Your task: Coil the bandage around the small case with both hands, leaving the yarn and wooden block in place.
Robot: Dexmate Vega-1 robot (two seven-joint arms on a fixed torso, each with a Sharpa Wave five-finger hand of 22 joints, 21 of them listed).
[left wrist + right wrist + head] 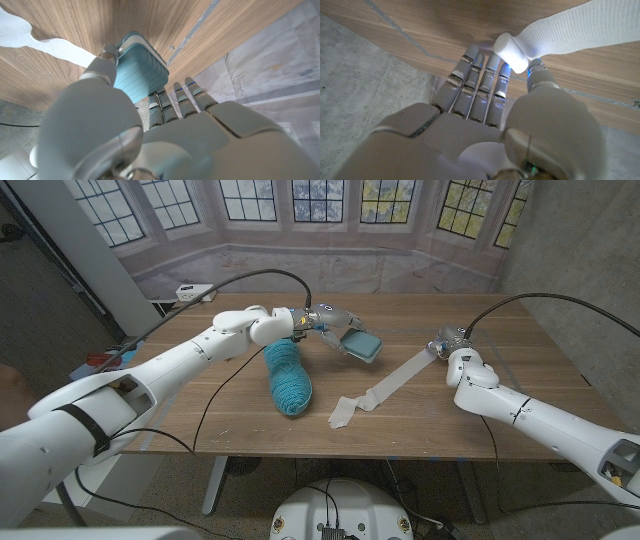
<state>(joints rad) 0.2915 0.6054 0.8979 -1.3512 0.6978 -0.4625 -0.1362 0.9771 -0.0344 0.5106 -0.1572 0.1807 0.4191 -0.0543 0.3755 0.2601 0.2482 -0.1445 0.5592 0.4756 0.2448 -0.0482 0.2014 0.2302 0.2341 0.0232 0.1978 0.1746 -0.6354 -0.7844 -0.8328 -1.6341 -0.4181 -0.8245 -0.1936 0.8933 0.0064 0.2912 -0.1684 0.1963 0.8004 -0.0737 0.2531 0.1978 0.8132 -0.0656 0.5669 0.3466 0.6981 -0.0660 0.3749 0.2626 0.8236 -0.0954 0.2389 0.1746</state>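
Left hand [330,320] grips the small teal case [361,345] near the counter's [240,425] far middle, thumb on its near side edge. Right hand [447,340] is at the bandage's [392,386] rolled end toward the right edge; strip trails loose to mid-counter. Teal yarn [288,376] beside the case, apparently not touching.

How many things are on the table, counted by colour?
Teal or blue: 2, the yarn and the small case
White: 1, the bandage
Total: 3. I cannot see a wooden block.
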